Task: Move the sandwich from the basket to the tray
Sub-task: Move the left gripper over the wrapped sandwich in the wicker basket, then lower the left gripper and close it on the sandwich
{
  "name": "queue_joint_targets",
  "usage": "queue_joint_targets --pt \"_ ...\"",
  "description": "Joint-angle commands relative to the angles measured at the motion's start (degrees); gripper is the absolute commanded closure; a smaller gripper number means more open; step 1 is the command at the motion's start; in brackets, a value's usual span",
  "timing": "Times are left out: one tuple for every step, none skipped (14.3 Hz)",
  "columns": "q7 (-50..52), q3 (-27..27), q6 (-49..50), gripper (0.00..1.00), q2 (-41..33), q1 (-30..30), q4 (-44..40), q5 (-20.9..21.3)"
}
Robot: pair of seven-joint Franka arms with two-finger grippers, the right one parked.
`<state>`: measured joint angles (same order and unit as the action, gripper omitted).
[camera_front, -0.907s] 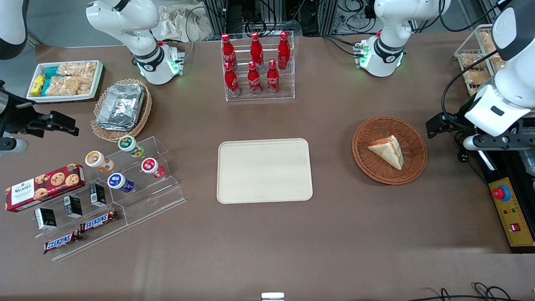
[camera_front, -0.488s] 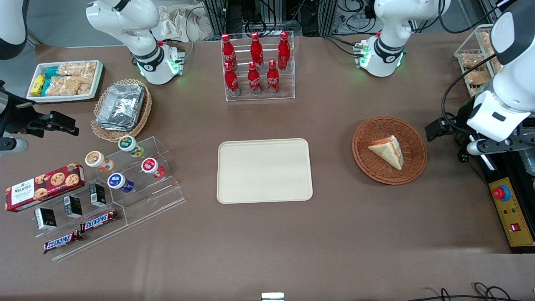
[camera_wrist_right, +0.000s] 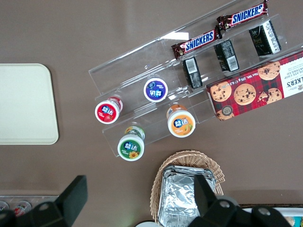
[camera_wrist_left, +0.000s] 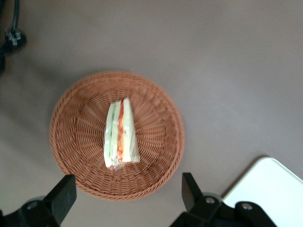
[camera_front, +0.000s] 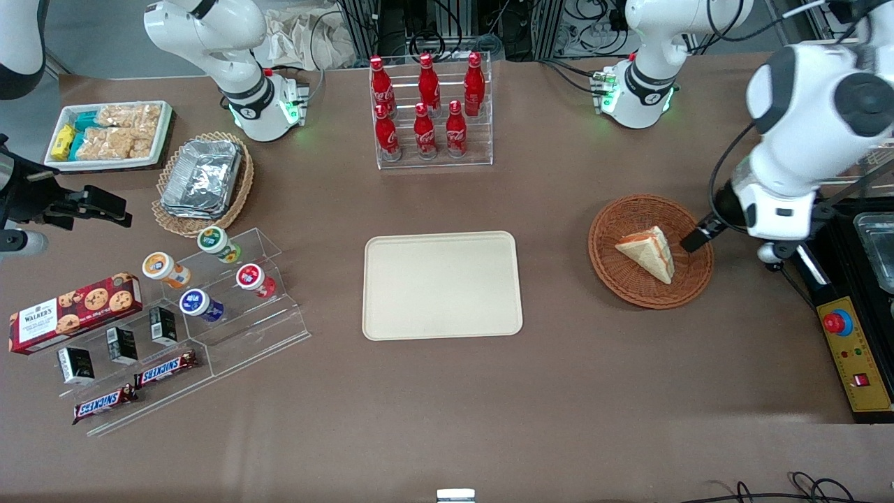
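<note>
The sandwich [camera_front: 647, 253] is a white bread wedge lying in the round orange-brown wicker basket [camera_front: 611, 276]. In the left wrist view the sandwich [camera_wrist_left: 120, 135] shows its red and green filling edge in the middle of the basket [camera_wrist_left: 156, 156]. My gripper [camera_wrist_left: 125, 196] is open, its black fingers [camera_wrist_left: 61, 194] spread wide with nothing between them. It hangs well above the table at the basket's rim, seen in the front view [camera_front: 768, 248] just toward the working arm's end. The cream-beige tray [camera_front: 441, 285] lies bare at mid-table, and its corner [camera_wrist_left: 274, 189] shows in the wrist view.
A clear rack of red cola bottles [camera_front: 429, 112] stands farther from the front camera than the tray. A yellow control box [camera_front: 855, 356] sits at the working arm's table edge. Snack risers [camera_front: 202, 300], a cookie box [camera_front: 73, 311] and a foil-container basket [camera_front: 202, 181] lie toward the parked arm's end.
The left arm has swung in from the table's edge toward the basket. The sandwich, basket and tray have not moved.
</note>
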<state>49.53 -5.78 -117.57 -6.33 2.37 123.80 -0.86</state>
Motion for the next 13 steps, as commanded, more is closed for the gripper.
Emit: queue_joint_targets --pt "7.42 -0.81 -6.34 0.01 -3.26 0.09 9.69 0.69" --pt "8.12 -0.81 -7.83 0.01 -3.08 -0.09 11.54 0.69" --pt "8.22 -0.81 -9.5 0.01 -2.64 -0.26 13.56 0.6" --pt "9.17 -0.81 -12.39 0.01 -1.94 -0.26 15.92 0.51" --pt "10.58 -0.81 -16.25 0.01 -1.24 -0.35 18.3 0.51" --pt "12.07 -0.81 -19.42 0.01 -0.02 -0.35 19.54 0.51" --pt "13.91 -0.81 -22.32 0.01 2.0 -0.35 20.25 0.51" --pt "15.67 -0.81 -24.61 0.01 3.58 -0.35 20.52 0.51" --pt "16.38 -0.81 -25.77 0.01 4.73 -0.35 20.87 0.51" --pt "16.39 -0.81 -27.08 0.01 5.18 -0.35 21.83 0.51" --pt "16.39 -0.73 -28.58 0.01 5.62 -0.35 22.36 0.51" --pt "16.39 -0.73 -29.72 0.01 6.49 -0.35 22.8 0.51" --pt "16.48 -0.73 -31.13 0.01 7.54 -0.35 22.8 0.51"
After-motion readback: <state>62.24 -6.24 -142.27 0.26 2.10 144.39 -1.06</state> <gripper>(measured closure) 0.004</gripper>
